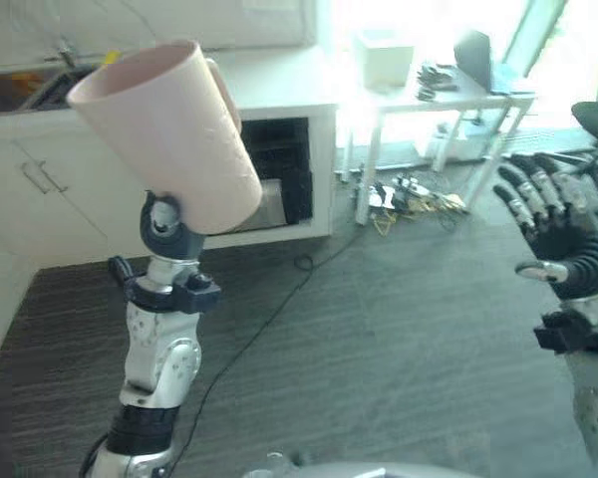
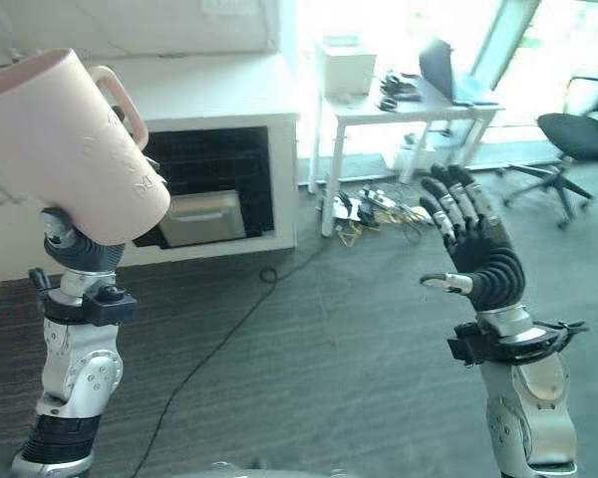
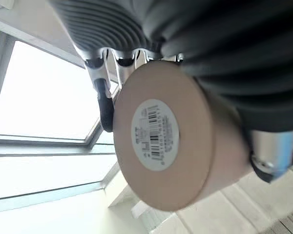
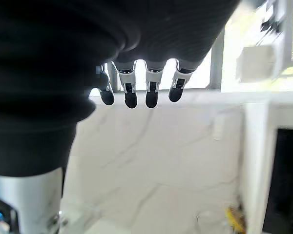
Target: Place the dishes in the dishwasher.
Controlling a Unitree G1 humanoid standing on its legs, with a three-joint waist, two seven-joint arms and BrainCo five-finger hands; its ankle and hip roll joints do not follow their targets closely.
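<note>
Tilting up and toward the robot's left, the pink mug (image 1: 169, 129) sat raised in the left hand (image 3: 136, 29), its long axis slanted, its open mouth uppermost and its handle on the far side facing the cabinet (image 2: 219, 119). The left wrist view showed what the head views hid: the mug's flat base with a barcode sticker (image 3: 155, 134), fingers (image 3: 103, 95) curled round the side. The right hand (image 2: 473, 244) was held up well apart, open with fingers straight, holding nothing.

pale pink mug (image 1: 169, 129), dark grey carpet (image 1: 379, 329)
</note>
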